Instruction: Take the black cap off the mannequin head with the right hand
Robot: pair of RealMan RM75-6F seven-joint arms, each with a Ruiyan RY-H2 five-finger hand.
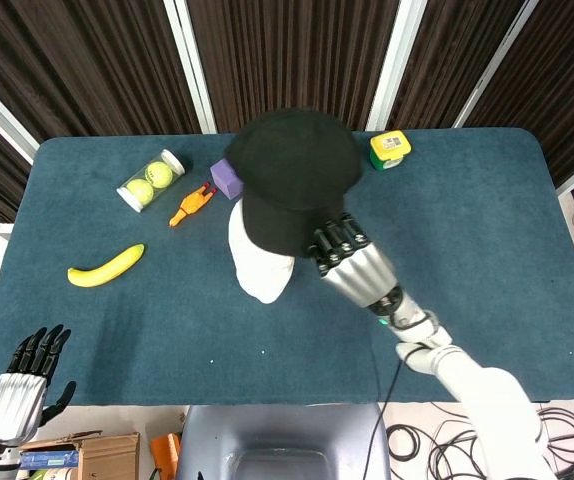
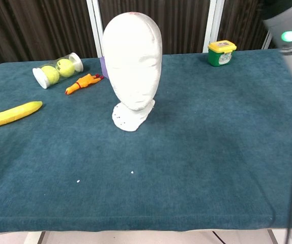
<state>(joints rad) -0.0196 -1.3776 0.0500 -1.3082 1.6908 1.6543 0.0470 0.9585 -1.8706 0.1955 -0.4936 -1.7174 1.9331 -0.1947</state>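
The white mannequin head (image 2: 132, 66) stands bare on the blue table (image 2: 202, 152). Above and just right of it, the right hand (image 1: 352, 262) grips the black cap (image 1: 292, 175) by its brim (lifted clear of the head), while the left hand (image 1: 25, 385) hovers over the table's near left corner, fingers apart and holding nothing.

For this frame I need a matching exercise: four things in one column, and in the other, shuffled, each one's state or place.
Things:
1. black cap
2. mannequin head
3. banana
4. left hand

States:
A. bare, upright on the table
B. lying near the table's left edge
C. held up by the right hand
D. over the table, holding nothing

Pairs: 1-C, 2-A, 3-B, 4-D
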